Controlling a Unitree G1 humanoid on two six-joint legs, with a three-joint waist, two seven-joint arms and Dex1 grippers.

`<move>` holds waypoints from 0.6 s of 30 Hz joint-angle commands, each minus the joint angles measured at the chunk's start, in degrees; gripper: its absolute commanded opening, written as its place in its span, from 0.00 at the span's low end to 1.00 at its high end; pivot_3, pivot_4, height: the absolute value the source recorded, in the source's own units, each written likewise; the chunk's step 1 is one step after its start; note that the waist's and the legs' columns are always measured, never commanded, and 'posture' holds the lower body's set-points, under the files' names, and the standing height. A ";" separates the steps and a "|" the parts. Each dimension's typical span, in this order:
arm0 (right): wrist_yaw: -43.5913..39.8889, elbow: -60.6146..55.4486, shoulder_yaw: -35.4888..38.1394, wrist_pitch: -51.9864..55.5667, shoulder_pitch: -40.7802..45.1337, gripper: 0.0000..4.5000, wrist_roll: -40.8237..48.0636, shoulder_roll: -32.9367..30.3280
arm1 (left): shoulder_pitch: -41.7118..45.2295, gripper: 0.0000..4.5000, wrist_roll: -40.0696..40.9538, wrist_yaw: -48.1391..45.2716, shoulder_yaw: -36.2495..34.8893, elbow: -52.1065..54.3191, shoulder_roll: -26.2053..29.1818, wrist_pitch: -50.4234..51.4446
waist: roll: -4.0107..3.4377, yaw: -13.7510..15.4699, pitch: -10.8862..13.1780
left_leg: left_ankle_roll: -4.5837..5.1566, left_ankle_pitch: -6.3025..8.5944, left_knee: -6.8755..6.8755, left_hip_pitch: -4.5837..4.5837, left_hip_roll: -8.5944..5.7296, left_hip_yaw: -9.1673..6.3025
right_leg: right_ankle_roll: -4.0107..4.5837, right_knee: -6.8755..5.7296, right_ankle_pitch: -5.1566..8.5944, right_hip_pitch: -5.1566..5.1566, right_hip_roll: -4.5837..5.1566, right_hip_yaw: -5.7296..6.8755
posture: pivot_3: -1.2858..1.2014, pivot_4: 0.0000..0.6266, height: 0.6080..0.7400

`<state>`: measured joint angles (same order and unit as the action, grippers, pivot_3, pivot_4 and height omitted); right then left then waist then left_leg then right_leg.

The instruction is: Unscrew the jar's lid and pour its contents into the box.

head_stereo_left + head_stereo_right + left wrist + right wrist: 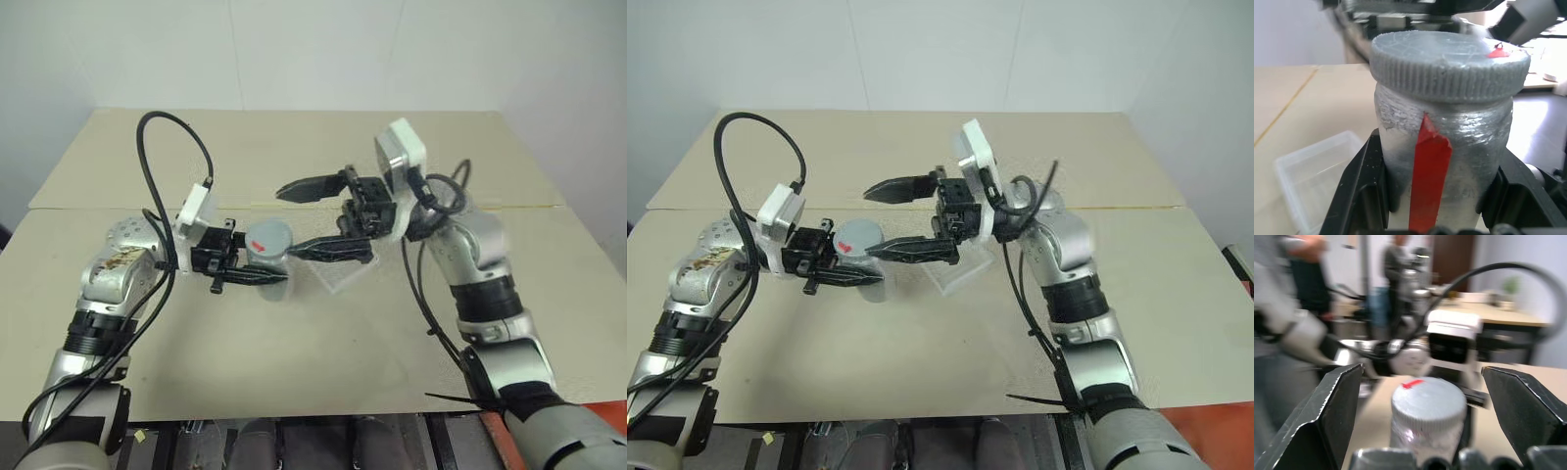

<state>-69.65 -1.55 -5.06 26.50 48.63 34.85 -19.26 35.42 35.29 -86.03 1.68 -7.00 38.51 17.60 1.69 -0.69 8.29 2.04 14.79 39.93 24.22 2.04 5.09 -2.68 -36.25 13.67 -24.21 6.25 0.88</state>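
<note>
Above the table, the jar is pinched by the left gripper; astride its ribbed lid, best gripped at the rim, the right gripper is spread. The jar is judged stiff and light.

Beige table (seam across middle); white wall; blurred people behind.

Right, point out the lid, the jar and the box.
lid (1449,54), left wrist view, on its flat grey top.
jar (1474,142), left wrist view, on its silvery side wall.
box (1312,171), left wrist view, on its clear floor.
</note>
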 commanded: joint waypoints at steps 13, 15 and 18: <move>27.10 -18.18 -4.58 9.68 -6.24 1.00 -5.35 3.13 | 1.58 0.42 -2.23 5.59 -1.05 0.11 -2.75 1.96 | 0.00 -0.06 0.00 | -0.01 -0.01 0.00 -0.02 -0.02 0.02 | 0.00 -0.03 0.00 0.01 0.00 -0.03 | 0.52 0.24 1.00; 28.72 -18.28 -5.05 10.01 -5.95 1.00 -5.74 3.91 | 1.71 0.42 -2.34 5.48 -1.06 0.15 -2.94 2.03 | 0.00 -0.07 0.00 | -0.01 -0.01 0.00 -0.02 -0.02 0.01 | 0.00 -0.02 0.00 0.01 0.00 -0.02 | 0.52 0.24 1.00; 30.53 -17.61 -5.84 10.05 -5.40 1.00 -6.89 4.81 | 1.71 0.42 -2.41 5.15 -1.17 0.25 -2.98 2.16 | 0.00 -0.08 0.00 | 0.00 0.00 0.00 -0.02 -0.02 0.01 | 0.00 -0.02 0.00 0.01 0.00 -0.02 | 0.52 0.24 1.00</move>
<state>-40.32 -17.47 -10.98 36.74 41.95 28.27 -14.78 35.85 32.56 -80.62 1.10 -7.81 35.52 19.87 1.69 -0.77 8.29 2.03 14.78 39.93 24.20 2.02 5.10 -2.68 -36.27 13.67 -24.20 6.25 0.86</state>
